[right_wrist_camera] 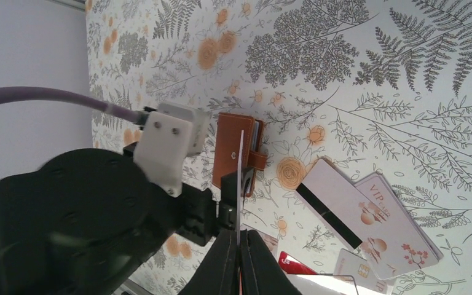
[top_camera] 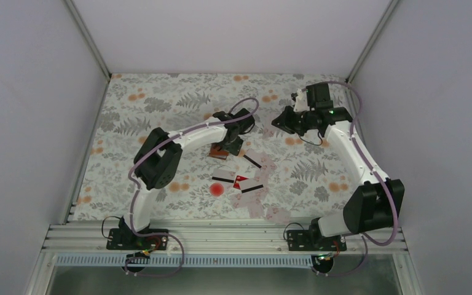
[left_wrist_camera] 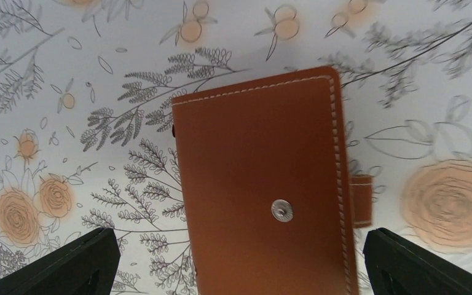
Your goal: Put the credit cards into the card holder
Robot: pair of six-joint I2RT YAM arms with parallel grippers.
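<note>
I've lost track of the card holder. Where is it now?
Top view: the card holder lies on the floral table near the centre, under the left gripper, beyond the scattered credit cards.

This is a robot lab test cell. Two white-and-black arms, the left arm [top_camera: 160,153] and the right arm [top_camera: 353,147], are bolted to a grooved aluminium rail [top_camera: 227,236] along the near edge of the table. Plain pale panels [top_camera: 31,92] close in the left, far and right sides, and bare metal posts [top_camera: 89,38] stand at the far corners. Purple cables [right_wrist_camera: 49,95] run exposed along the arms down to their bases. A printed floral cloth [top_camera: 153,101] lies flat over the table top as a work surface
</note>
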